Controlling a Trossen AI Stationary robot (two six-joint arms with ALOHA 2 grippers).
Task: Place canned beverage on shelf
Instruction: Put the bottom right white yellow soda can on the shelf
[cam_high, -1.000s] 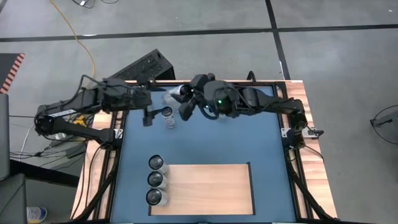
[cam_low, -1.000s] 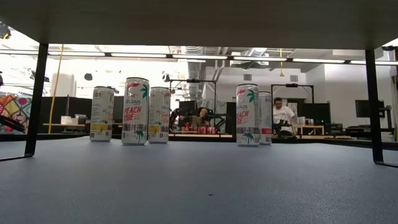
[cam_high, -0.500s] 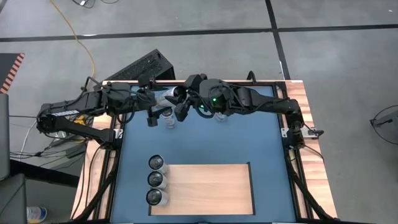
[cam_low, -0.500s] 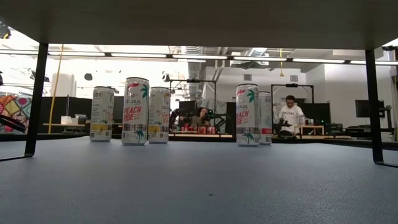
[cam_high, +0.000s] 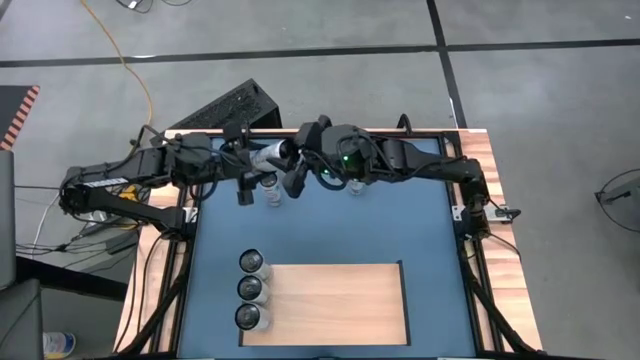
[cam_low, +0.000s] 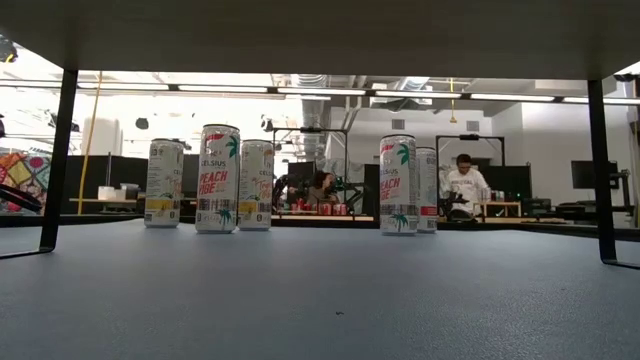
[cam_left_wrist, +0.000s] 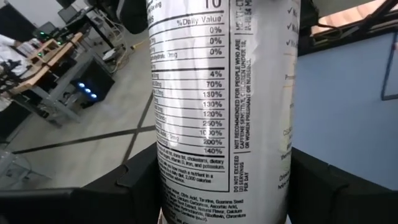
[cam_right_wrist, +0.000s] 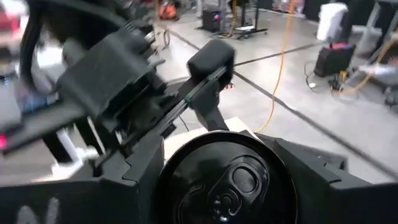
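Observation:
A silver can (cam_high: 268, 155) lies about level in the air over the far part of the blue surface (cam_high: 420, 230), between my two arms. My left gripper (cam_high: 252, 162) reaches it from the table's left and my right gripper (cam_high: 292, 162) from the right, both shut on it. The left wrist view shows its printed label (cam_left_wrist: 205, 106), and the right wrist view shows its lid with the tab (cam_right_wrist: 233, 183). The shelf (cam_high: 340, 305), a pale wood panel, lies at the near middle. My left gripper pinches the can's side wall (cam_left_wrist: 163, 180) between its two fingers (cam_left_wrist: 127, 186), which lie along the can and come about level from the table's left. The can is clear of the table. My right gripper pinches the can at its lid end (cam_right_wrist: 163, 177), one finger (cam_right_wrist: 311, 177) on each side. The fingers lie along the can and come about level from the table's right, with the lid facing the wrist. The can is lifted clear.
Five more cans (cam_high: 272, 192) (cam_high: 353, 186) stand on the blue surface under the arms. Three cans (cam_high: 250, 288) stand in a row at the shelf's left edge. A black box (cam_high: 235, 105) sits beyond the far edge. A person (cam_low: 462, 180) shows in the room behind.
My right gripper has rolled and swung the can's free end toward the table's left, in between my left gripper's fingers. The can stays lifted and about level. The cans on the table have not moved.

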